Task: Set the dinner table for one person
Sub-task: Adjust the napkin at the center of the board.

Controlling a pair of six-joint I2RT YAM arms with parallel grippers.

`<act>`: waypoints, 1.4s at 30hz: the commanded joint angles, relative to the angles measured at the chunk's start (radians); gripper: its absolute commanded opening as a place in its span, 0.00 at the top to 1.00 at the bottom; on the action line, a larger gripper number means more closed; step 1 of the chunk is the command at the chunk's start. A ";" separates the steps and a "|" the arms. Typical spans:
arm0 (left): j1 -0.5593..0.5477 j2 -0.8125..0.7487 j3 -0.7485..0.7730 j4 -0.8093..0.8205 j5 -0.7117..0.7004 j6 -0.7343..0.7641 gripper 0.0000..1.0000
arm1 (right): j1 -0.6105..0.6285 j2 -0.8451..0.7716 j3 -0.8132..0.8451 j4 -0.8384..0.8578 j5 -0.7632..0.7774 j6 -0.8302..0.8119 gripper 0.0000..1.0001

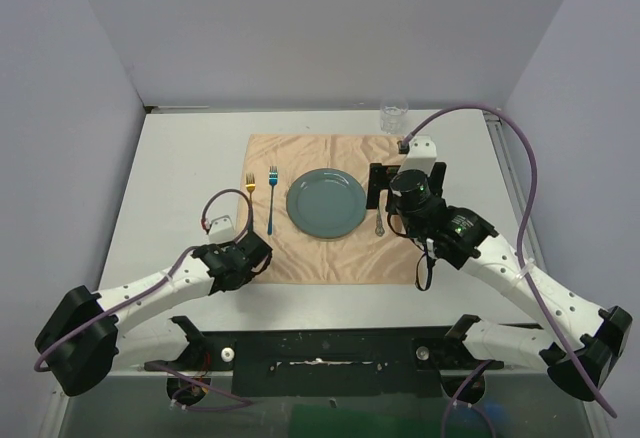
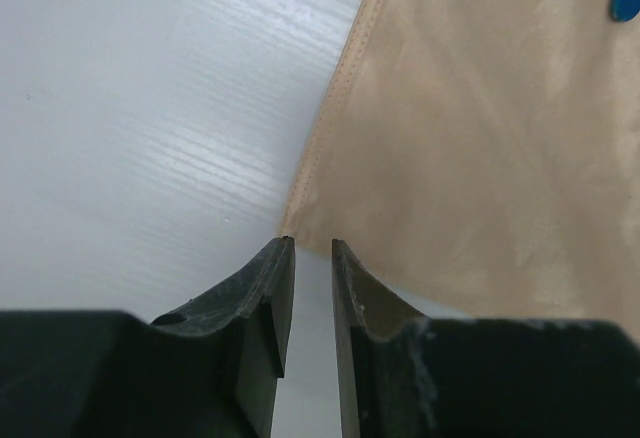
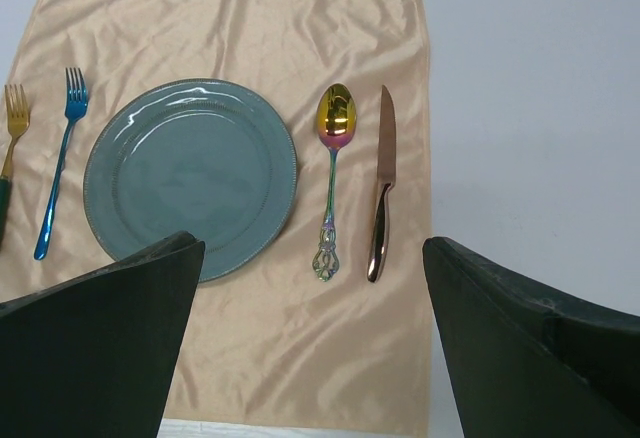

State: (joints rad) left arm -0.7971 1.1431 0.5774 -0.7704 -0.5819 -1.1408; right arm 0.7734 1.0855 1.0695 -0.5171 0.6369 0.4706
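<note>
While the setting looks close to complete, the tabletop is the thing being dressed: a broad white slab that fills the overhead view under everything else. I judge it rigid, fixed and smooth, so it is nothing to take hold of, only a hard, slick base on which light pieces would slide. A peach cloth lies at its middle; it looks soft and rumpled, likely to ruck if dragged, and is best pinched at a hem or corner. A grey-green plate sits at the centre of the cloth; it is probably heavy and breakable, and would be taken by the rim. At 9 o'clock from the plate lie a blue fork and, beyond it, a gold fork; at 3 o'clock lie a spoon and then a knife. All are thin, glossy metal lying flat, so a grip across the handle seems safest. A clear glass stands off the cloth at 1 o'clock, near the far edge, and looks fragile. The right claw is spread wide and empty, hanging above the spoon and knife. The left claw shows only a narrow slit and holds nothing. It sits low at 7 o'clock from the plate, over the cloth's left hem, with bare tabletop to its left; I cannot tell whether it touches.
</note>
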 commanded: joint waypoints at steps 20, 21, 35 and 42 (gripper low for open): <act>-0.001 0.134 -0.021 0.135 -0.011 0.001 0.80 | 0.004 -0.057 0.016 0.013 0.079 -0.001 0.03; 0.000 0.135 -0.020 0.130 -0.013 -0.003 0.83 | 0.004 -0.058 0.015 0.014 0.080 0.000 0.02; -0.002 0.164 -0.012 0.072 0.019 -0.030 1.00 | 0.004 -0.076 0.015 0.020 0.092 0.003 0.02; -0.004 0.189 -0.017 0.034 0.051 -0.058 1.00 | 0.004 -0.094 0.010 0.028 0.098 0.004 0.02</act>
State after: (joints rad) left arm -0.7979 1.2926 0.5770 -0.6899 -0.6086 -1.1511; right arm 0.7734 1.0245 1.0664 -0.5282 0.6956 0.4690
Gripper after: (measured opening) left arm 0.006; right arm 0.977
